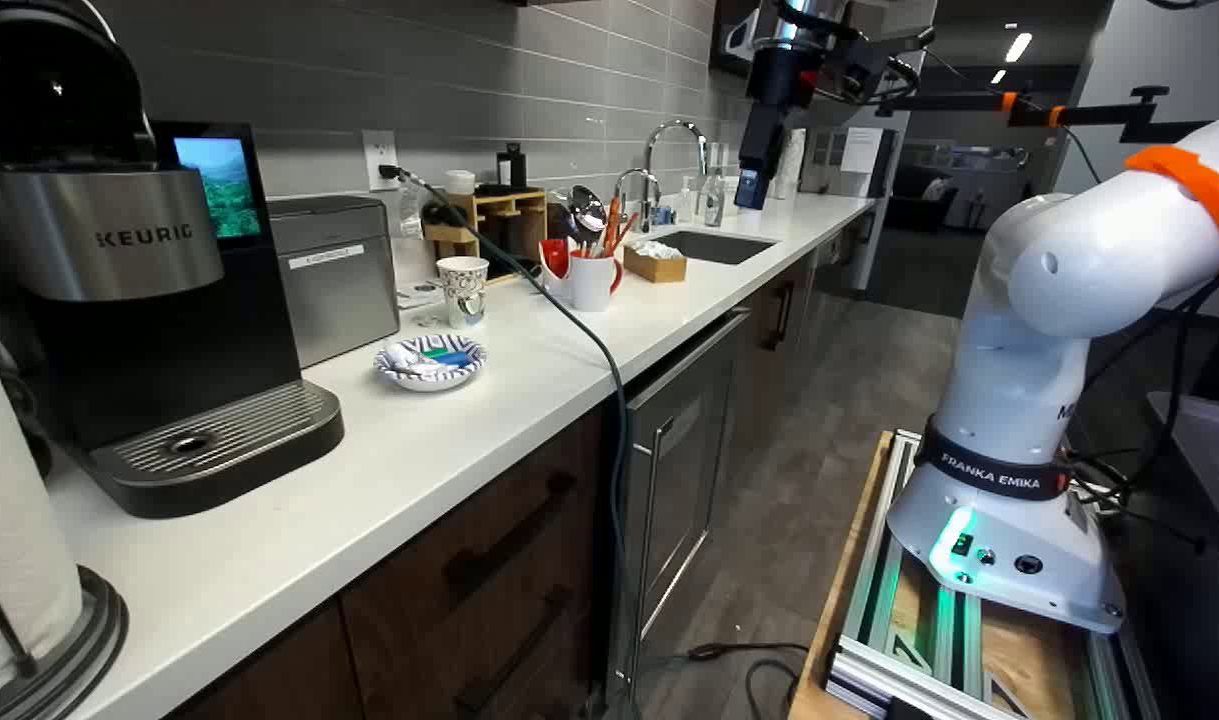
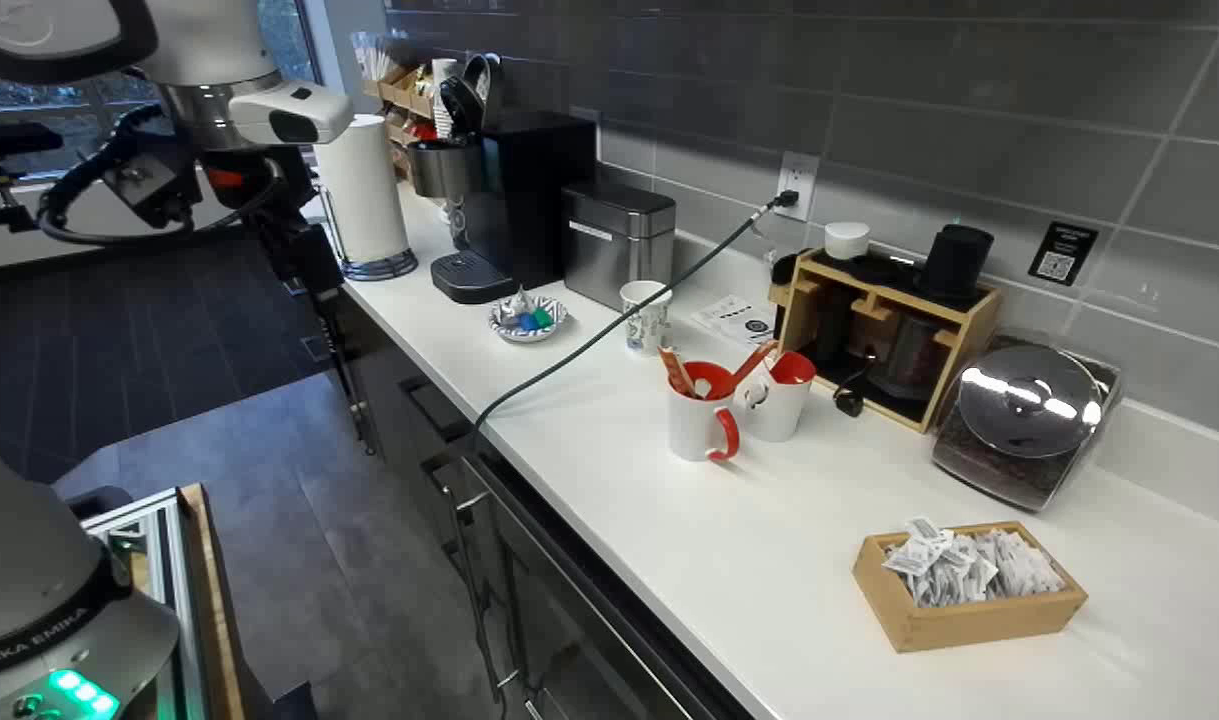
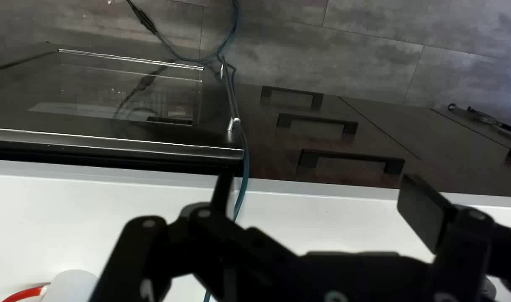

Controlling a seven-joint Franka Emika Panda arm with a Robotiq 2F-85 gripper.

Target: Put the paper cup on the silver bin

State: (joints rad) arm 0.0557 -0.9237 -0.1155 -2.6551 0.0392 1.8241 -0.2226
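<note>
Nearest the wrist camera, see the black gripper (image 3: 316, 193) with jaws spread wide, released. Past it, see the white counter (image 3: 314, 222) and a dark teal cable (image 3: 246, 161) crossing the edge close by one jaw. Make out the arm (image 1: 1029, 290) in both exterior views, with the gripper well apart from the paper cup (image 1: 464, 292). Find that whitish patterned cup upright on the counter, just beside the silver bin (image 1: 339, 288), near a patterned dish (image 1: 430, 384) of small blue, green and pale pieces. On the side of the bin away from the cup, see the coffee machine (image 1: 159, 235) and, past that, a roll of paper towels (image 1: 14, 480). In an exterior view, trace the cable from a wall outlet (image 2: 798, 178) past the front of the cup to the counter's edge. Farther along, count two white mugs (image 2: 697, 432) with red insides, just beside each other, with reddish sticks (image 2: 676, 372) in the nearer. Well apart from these, note a wooden box (image 2: 999, 622) of white packets (image 2: 969, 570).
</note>
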